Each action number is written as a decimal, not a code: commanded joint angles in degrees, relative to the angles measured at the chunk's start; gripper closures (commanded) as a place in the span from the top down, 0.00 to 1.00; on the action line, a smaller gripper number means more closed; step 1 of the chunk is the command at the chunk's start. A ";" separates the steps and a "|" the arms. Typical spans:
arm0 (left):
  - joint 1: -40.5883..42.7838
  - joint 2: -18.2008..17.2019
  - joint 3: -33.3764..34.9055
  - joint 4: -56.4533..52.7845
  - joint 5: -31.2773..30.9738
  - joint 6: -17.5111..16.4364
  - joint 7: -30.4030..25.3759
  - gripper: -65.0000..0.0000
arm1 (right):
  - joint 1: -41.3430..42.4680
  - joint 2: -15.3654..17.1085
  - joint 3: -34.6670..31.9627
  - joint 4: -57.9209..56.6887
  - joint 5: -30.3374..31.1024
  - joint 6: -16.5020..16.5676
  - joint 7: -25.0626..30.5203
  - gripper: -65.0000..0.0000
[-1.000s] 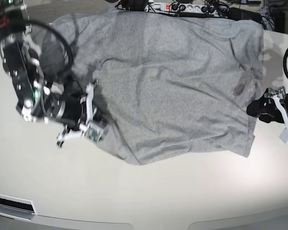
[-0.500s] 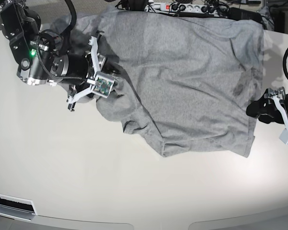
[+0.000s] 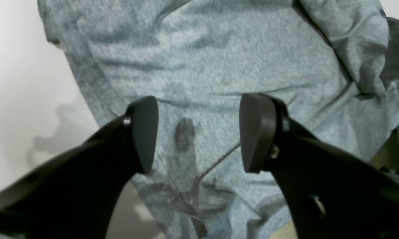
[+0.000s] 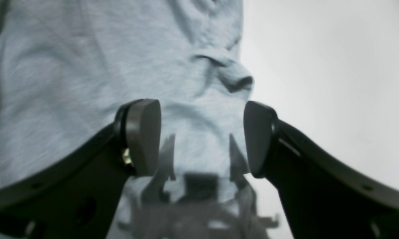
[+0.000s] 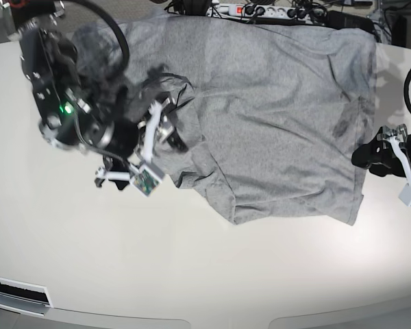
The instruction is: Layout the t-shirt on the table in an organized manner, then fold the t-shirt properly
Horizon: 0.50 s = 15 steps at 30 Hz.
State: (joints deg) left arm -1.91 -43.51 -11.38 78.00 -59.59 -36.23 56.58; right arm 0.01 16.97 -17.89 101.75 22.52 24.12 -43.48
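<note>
table front (image 5: 205,288): bare glossy off-white surface nearest the camera, curved edge below; all else placed against the t-shirt

t-shirt (image 5: 274,116): heather-grey, spread over the far half of the table, plain side up; far edge at the table's back rim; near-left part rumpled and bunched into folds, near-right corner lying flat

right gripper (image 5: 147,140): at the t-shirt's bunched near-left edge, above the folds; jaws spread wide in the wrist view, nothing between the pads, wrinkled grey cloth under them and bare table just past one pad

right fingertips (image 4: 143,136): dark oval pads, clear of the fabric

left gripper (image 5: 378,159): at the t-shirt's opposite side edge, just beside the hem near the near-right corner; jaws parted wide, holding nothing

left fingertips (image 3: 146,132): black pads hovering over flat grey cloth, table showing off to one side

power strip (image 5: 253,9): beyond the t-shirt's far edge, off the table's back, among dark cables
</note>
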 commanded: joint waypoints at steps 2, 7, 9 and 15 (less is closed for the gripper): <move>-0.94 -1.42 -0.74 0.74 -1.11 -0.15 -0.74 0.60 | 3.67 -1.09 0.31 -4.92 0.57 -0.44 2.23 0.60; -0.96 -1.40 -0.76 0.74 -1.14 -0.17 -0.68 0.60 | 10.01 -4.20 0.31 -21.49 1.73 0.50 2.03 0.60; -0.96 -1.42 -0.76 0.74 -1.14 -0.17 -0.81 0.60 | 11.85 -5.14 0.31 -26.60 5.01 4.17 -1.46 0.60; -0.96 -1.42 -0.76 0.74 -1.11 -0.17 -0.79 0.60 | 13.33 -5.35 0.31 -29.92 8.90 7.89 -3.56 0.49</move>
State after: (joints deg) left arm -1.89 -43.51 -11.38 78.00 -59.57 -36.23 56.82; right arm 11.64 11.38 -17.85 71.00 30.61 31.75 -48.21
